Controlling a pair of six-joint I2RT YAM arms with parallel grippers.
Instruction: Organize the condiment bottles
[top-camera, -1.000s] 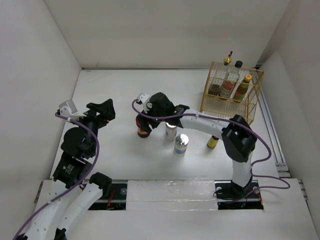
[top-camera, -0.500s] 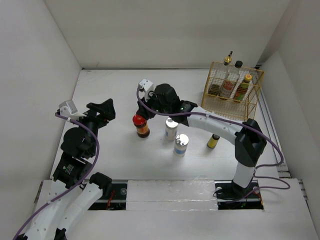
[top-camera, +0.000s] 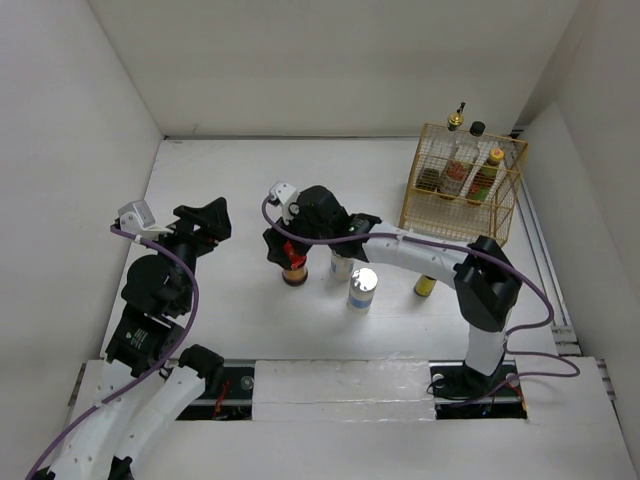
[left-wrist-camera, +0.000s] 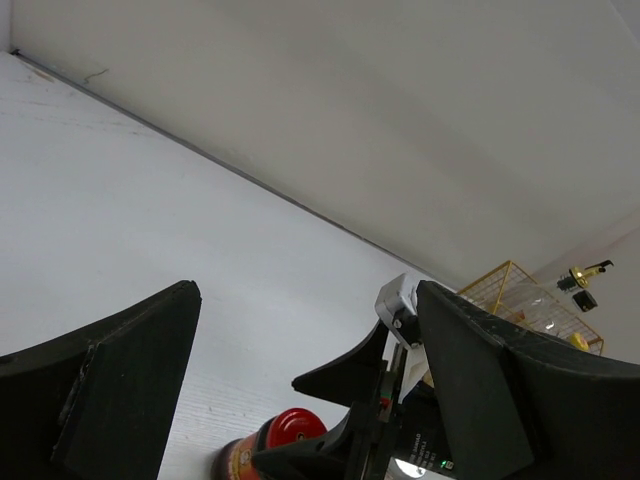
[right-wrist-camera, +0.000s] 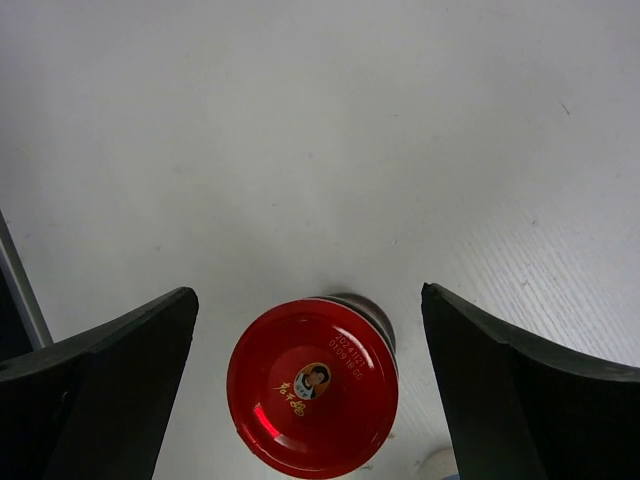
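Red marks the job in hand: the red-lidded jar (right-wrist-camera: 312, 385) stands upright on the table (top-camera: 230, 170), well to the left of the gold wire basket (top-camera: 450, 210). The right fingers (right-wrist-camera: 110, 370) are spread wide, one on each side of the lid, and neither touches it. They hold nothing. The left fingers (left-wrist-camera: 480, 380) hang further left of the basket, partly open and empty.

Inside the basket stand the gold-spouted clear bottle (top-camera: 460, 150), the black-capped sauce bottle (top-camera: 477, 129) and the red-labelled bottle (top-camera: 487, 172). Between the jar and the basket are the two silver-topped cylinders (top-camera: 363, 283), one half hidden under the right arm. The small yellow bottle (top-camera: 426, 285) stands just in front of the basket.

The step appears to be the grasp on the jar, and the risks follow from that. In the wrist view the jar sits towards the near end of the gap. If the fingers close there, only their tips may catch the lid, so the jar could tilt or slip out. The lid looks smooth, which would make a shallow pinch worse. If the jar is carried low towards the basket, it would pass over the cylinders, and the forearm could knock one over. The basket wall is tall and three bottles already crowd it, so a jar lifted too little could strike the rim or a neighbour.
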